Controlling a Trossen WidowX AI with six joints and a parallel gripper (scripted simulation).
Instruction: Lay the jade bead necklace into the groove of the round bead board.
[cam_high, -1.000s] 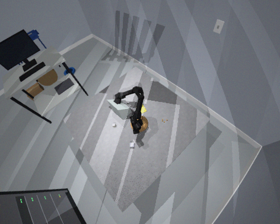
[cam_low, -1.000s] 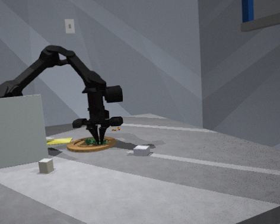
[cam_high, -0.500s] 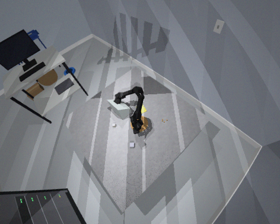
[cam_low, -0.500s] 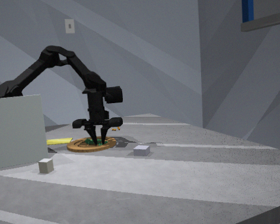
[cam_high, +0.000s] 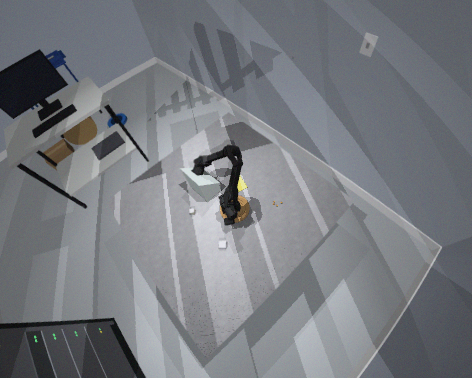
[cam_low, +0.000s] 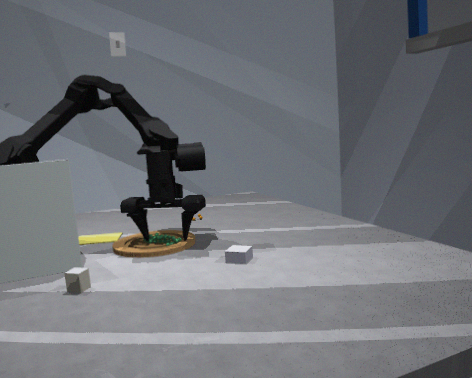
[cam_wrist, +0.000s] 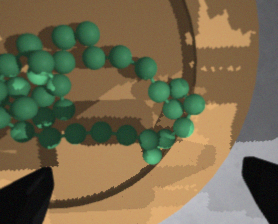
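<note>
The round wooden bead board (cam_high: 241, 210) (cam_low: 150, 252) (cam_wrist: 225, 30) lies flat under the arm. The jade bead necklace (cam_low: 162, 239) (cam_wrist: 101, 132) lies on it. In the wrist view, its left part is a tangled bunch inside the ring of the dark groove, two strands run right, and a small cluster at their right end lies over the groove. The left end is cut off by the view. My gripper (cam_low: 167, 240) (cam_wrist: 148, 170) is wide open and low over the board, its fingertips on either side of the necklace's right end. No bead is between the fingertips' faces.
A pale slanted block (cam_high: 202, 186) (cam_low: 35, 220) stands near the arm's base. A yellow sheet (cam_high: 242, 184) (cam_low: 100, 238) lies beside the board. A small cube (cam_high: 192, 211) (cam_low: 77, 281) and a white block (cam_high: 222, 244) (cam_low: 239, 254) lie nearby. Orange bits (cam_high: 276, 203) (cam_low: 200, 216) lie beyond.
</note>
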